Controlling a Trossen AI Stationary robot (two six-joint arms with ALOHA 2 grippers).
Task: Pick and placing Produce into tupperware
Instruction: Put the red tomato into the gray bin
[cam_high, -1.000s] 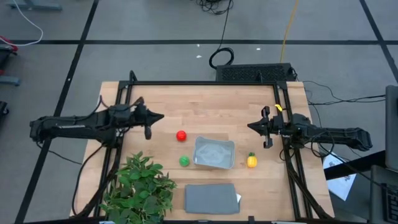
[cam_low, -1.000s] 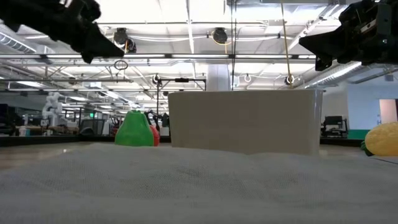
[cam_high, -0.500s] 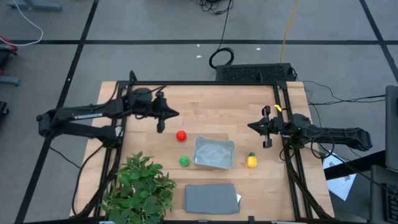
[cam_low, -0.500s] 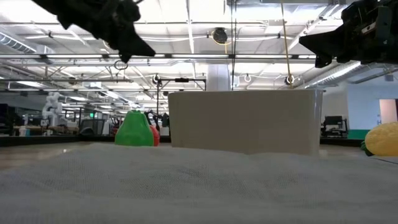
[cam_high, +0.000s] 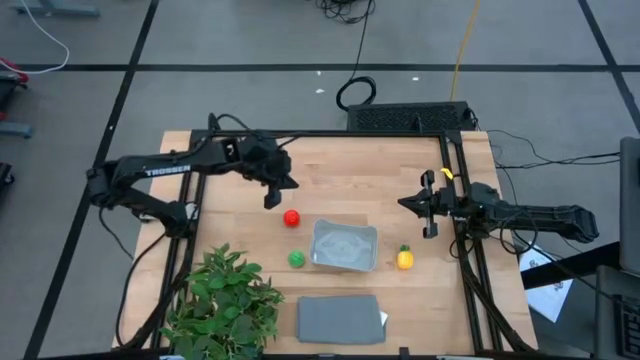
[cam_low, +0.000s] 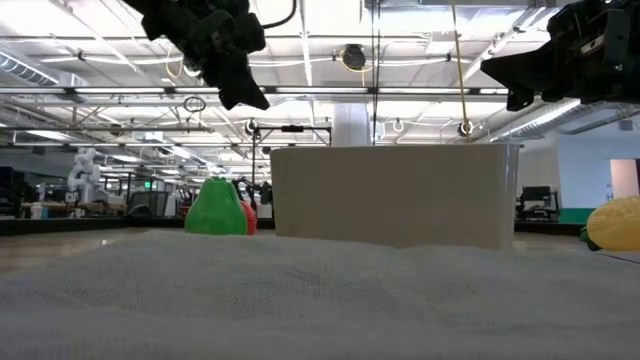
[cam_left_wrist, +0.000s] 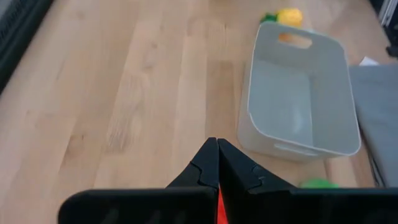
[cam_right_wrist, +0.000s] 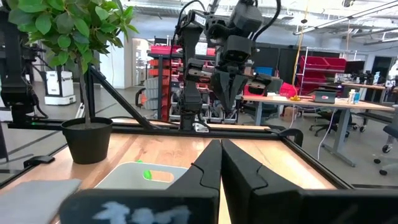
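Note:
The red round piece (cam_high: 291, 218) lies on the wooden table left of the grey tupperware (cam_high: 344, 246). The green round piece (cam_high: 296, 259) sits at the tupperware's near left corner, the yellow piece with green top (cam_high: 404, 258) at its right side. My left gripper (cam_high: 270, 202) is shut and hovers just left of and above the red piece; in its wrist view a red sliver (cam_left_wrist: 219, 206) shows behind the shut fingers (cam_left_wrist: 217, 159). My right gripper (cam_high: 408, 204) is shut and waits in the air at the table's right side, above the yellow piece.
A leafy potted plant (cam_high: 225, 298) stands at the near left corner. A flat grey rectangle (cam_high: 340, 318) lies at the near edge, in front of the tupperware. A black frame (cam_high: 330, 134) runs along the table's far and side edges. Bare wood lies beyond the tupperware.
My left gripper has swung from the table's left side toward the right, ending close beside the red piece, and its arm has turned with it. The produce, the tupperware and my right arm have kept still.

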